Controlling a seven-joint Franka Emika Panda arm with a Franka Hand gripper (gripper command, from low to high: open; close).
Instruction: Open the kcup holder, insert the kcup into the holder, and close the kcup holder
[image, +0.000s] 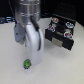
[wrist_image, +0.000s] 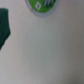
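The kcup is a tiny green pod lying on the white table near the front. In the wrist view the kcup shows as a green disc with white bits, cut off by the picture's edge. The arm's white body comes down just above and beside the pod, and its gripper is too blurred to show the fingers. The kcup holder is a black box at the exterior view's right, with pale- and red-topped pods showing in rows in it.
A white table surface spreads around the pod. A dark green blurred shape sits at one edge of the wrist view; I cannot tell what it is.
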